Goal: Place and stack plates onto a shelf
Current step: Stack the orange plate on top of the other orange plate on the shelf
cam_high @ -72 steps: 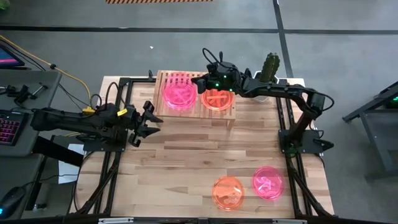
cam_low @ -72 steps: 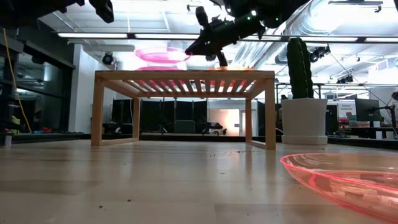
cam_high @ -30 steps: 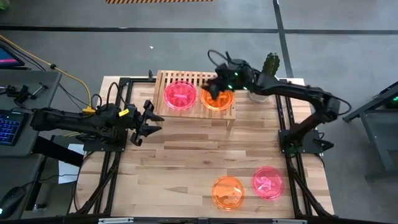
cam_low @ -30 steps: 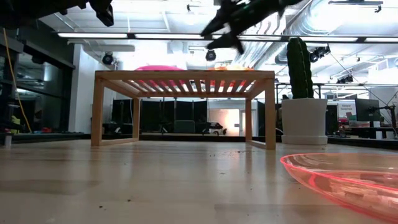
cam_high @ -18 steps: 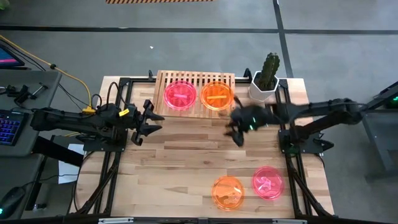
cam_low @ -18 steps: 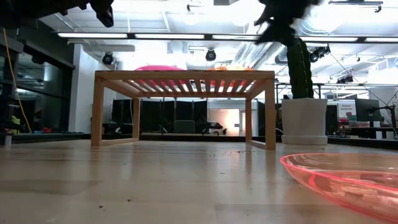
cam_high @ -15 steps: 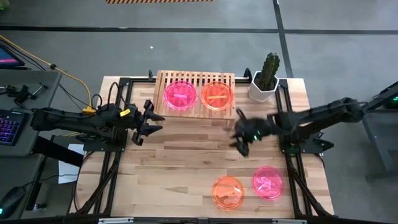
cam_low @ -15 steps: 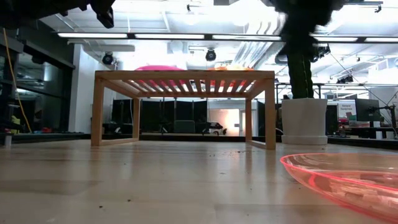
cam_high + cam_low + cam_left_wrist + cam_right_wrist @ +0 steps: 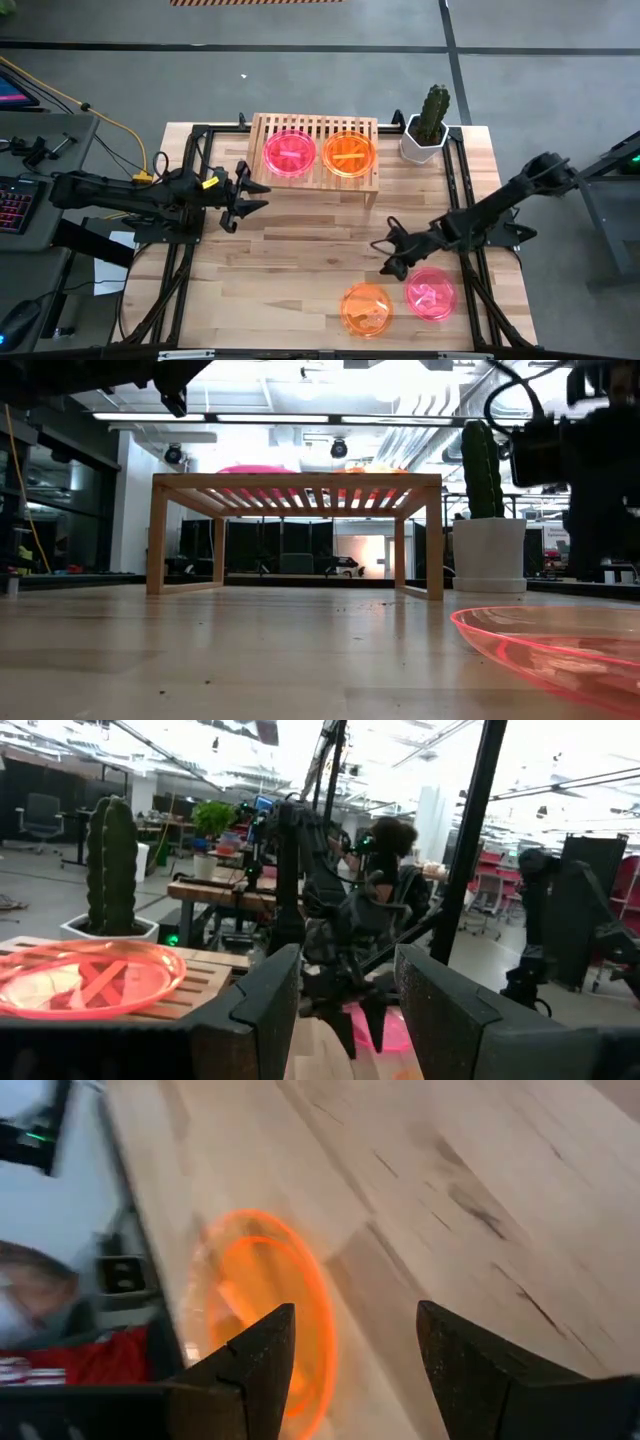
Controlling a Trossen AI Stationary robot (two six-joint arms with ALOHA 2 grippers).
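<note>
The light-wood shelf stands at the table's far side. Pink plates lie on the left of its slatted top and orange plates on the right; both also show in the low view. A loose orange plate and a loose pink plate lie flat on the table near its front edge. My right gripper is open and empty, just beyond these two plates; in its wrist view the orange plate lies ahead of its fingers. My left gripper is open and empty, left of the shelf.
A potted cactus in a white pot stands right of the shelf at the far right corner. Bare tabletop lies between the shelf and the loose plates. The loose orange plate's rim fills the low view's lower right.
My right gripper has left the shelf's pink plates and swung toward the table's near edge and down, to just beyond the two loose plates. It carries nothing. My left gripper has shifted a little toward the right. The pink plate it held has come down onto the shelf's pink stack; the other plates on the shelf have stayed put.
</note>
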